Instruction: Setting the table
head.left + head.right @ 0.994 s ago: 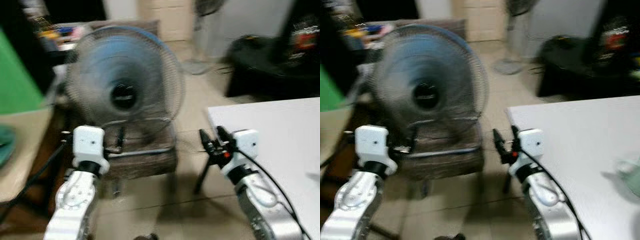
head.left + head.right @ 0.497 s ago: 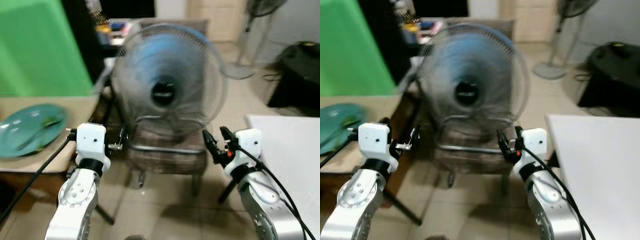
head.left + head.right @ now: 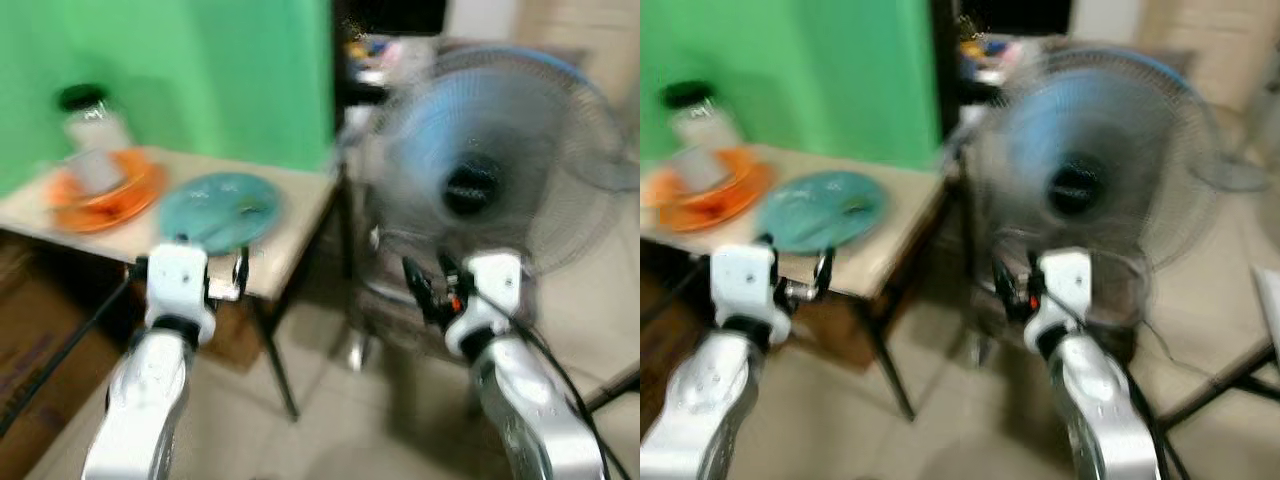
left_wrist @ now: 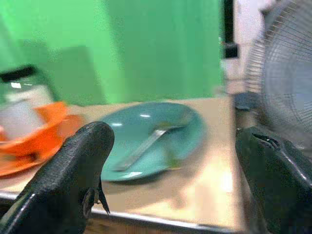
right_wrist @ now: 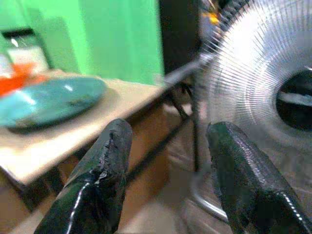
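- One teal plate [image 3: 218, 210] with one spoon [image 4: 146, 146], one orange plate [image 3: 103, 190], one jar [image 3: 88, 118] on the table [image 3: 290, 235].
- One fan [image 3: 500, 165] at 1 o'clock.
- Left gripper [image 4: 170, 180] and right gripper [image 5: 168, 180] both released, empty.

A round teal plate [image 3: 218, 210] lies flat on the beige table [image 3: 290, 225], near the table's corner, with a metal spoon [image 4: 146, 144] resting in it, handle angled toward the rim. Just beside the plate, farther from that corner, sits an orange dish [image 3: 105, 195] holding a pale cup [image 3: 95, 168]. A dark-lidded jar [image 3: 88, 118] stands behind the dish.
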Robot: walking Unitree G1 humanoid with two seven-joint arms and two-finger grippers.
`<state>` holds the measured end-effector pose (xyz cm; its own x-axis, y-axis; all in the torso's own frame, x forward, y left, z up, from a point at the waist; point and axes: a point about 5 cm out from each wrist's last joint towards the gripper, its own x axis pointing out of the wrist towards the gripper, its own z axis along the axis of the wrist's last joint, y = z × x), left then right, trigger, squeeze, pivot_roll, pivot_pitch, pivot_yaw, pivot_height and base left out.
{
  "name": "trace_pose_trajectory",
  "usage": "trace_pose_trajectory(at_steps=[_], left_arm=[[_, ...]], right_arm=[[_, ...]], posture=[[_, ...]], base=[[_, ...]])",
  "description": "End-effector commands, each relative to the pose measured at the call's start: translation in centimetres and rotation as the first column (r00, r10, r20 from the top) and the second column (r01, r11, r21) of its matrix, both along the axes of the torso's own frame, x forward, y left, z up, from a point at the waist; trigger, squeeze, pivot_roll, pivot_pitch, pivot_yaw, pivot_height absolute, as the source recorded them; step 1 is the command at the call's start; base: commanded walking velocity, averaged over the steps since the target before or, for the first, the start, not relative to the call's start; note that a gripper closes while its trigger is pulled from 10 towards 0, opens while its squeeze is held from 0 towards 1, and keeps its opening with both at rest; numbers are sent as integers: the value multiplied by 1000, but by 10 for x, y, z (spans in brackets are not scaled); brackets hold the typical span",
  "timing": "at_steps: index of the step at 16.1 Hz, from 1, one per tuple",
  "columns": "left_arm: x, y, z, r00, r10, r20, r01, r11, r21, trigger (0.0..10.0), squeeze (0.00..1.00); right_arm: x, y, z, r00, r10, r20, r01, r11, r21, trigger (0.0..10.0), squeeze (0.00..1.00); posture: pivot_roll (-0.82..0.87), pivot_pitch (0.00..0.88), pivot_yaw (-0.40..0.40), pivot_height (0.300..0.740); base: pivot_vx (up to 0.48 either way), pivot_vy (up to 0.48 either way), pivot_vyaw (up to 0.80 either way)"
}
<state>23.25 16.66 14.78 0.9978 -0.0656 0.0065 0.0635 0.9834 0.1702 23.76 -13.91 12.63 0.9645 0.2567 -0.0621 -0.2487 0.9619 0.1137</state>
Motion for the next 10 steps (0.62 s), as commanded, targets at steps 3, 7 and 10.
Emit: trace_pose_trajectory(at_steps=[3,7,10], left_arm=[[0,3,-2,1000,10,-21,-10,1000,9,10000,0],[1,0,1,1000,-2,-11,2,1000,-6,10000,0],[1,2,2,1000,-7,-2,7,1000,-2,10000,0]], right_arm=[[1,-1,1,1000,-21,-9,22,999,45,10000,0],[0,2,-3,999,11,-33,-11,1000,-10,10000,0],[0,5,-6,997,49,-65,-52,998,-42,10000,0]], posture=[[50,0,49,740],[58,0,48,740],[57,0,51,740]], base=[[0,263,0],[0,0,0],[0,0,0]])
